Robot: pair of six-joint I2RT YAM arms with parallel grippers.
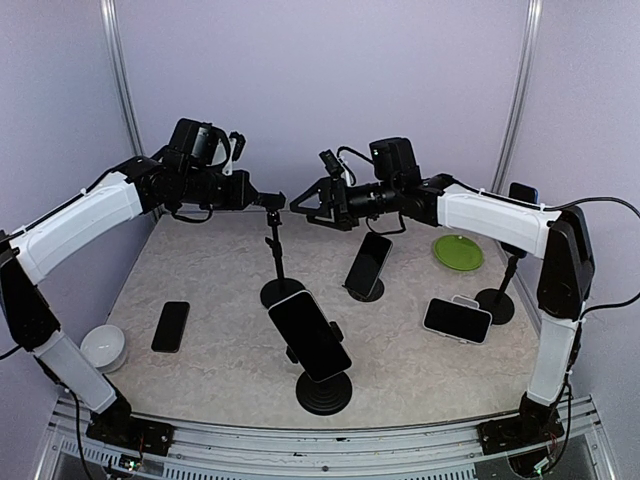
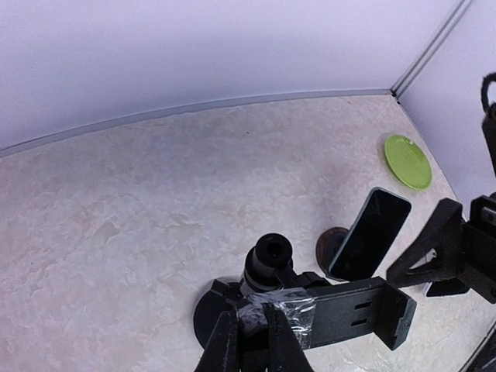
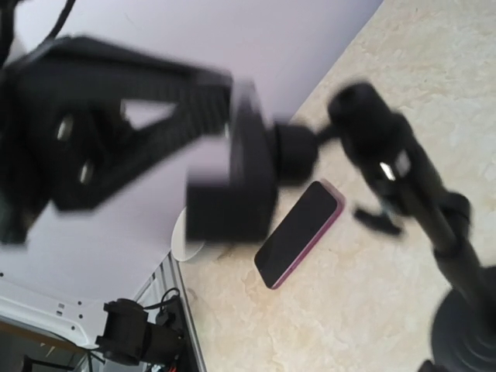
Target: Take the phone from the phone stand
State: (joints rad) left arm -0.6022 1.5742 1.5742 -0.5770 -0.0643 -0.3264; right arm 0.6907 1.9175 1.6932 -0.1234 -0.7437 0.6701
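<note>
My left gripper (image 1: 268, 200) is shut on the taped end of an empty black clamp (image 2: 353, 310) atop a thin phone stand (image 1: 276, 250). Its fingers (image 2: 221, 345) pinch the tape. My right gripper (image 1: 300, 207) hovers just right of that clamp with its jaws spread and empty; its fingers (image 2: 434, 244) show in the left wrist view. A black phone (image 1: 368, 262) leans on a round stand at mid table, also in the left wrist view (image 2: 370, 242). A larger phone (image 1: 310, 335) sits on a front stand. The right wrist view is blurred; the clamp (image 3: 232, 178) fills its middle.
A phone (image 1: 170, 326) with a pink edge lies flat at the left, also in the right wrist view (image 3: 298, 232). A white bowl (image 1: 103, 346) is near it. Another phone (image 1: 457, 320) rests by a right-hand stand (image 1: 497, 300). A green plate (image 1: 458, 251) lies behind.
</note>
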